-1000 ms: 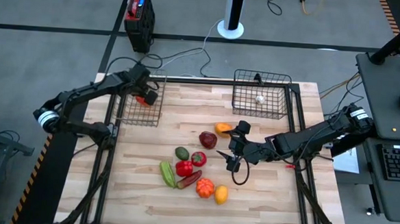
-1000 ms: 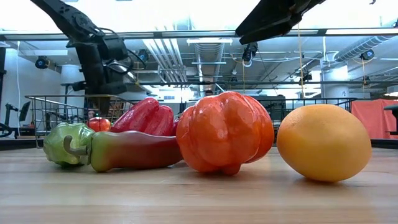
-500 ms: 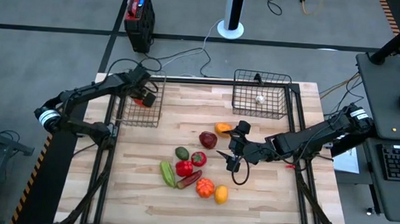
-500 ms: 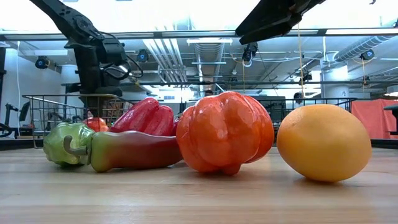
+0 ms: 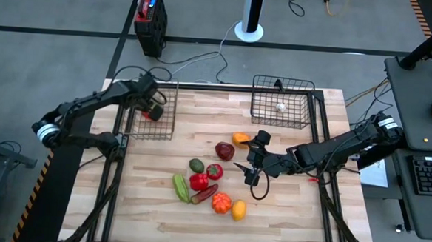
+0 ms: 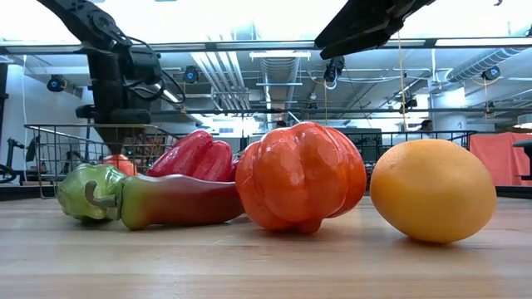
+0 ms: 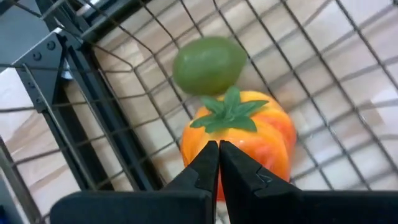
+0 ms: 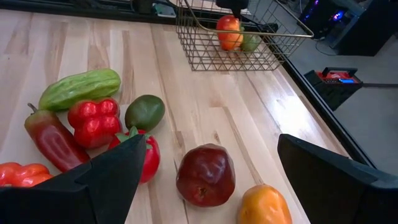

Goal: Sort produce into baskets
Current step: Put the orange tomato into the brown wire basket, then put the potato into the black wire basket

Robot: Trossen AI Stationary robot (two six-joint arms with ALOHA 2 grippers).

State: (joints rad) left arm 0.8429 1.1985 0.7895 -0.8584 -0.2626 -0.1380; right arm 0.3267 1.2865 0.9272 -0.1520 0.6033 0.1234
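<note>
From above, the left claw (image 5: 154,105) hangs inside the left basket (image 5: 150,125), hiding most of what lies there; the right claw (image 5: 248,167) sits released over the tabletop (image 5: 285,213) beside the loose produce (image 5: 207,181). At table height, an orange pepper (image 6: 301,176) and an orange (image 6: 433,190) block part of the view behind. The left wrist shows the claw clenched empty above an orange tomato (image 7: 245,134) and a lime (image 7: 209,64). The right wrist shows a maroon apple (image 8: 206,175), its fingers spread.

The left arm reaches forward, its gripper (image 7: 218,163) angled down with jaws shut, while the right gripper (image 5: 252,169) hovers mid-desk, jaws spread wide.
</note>
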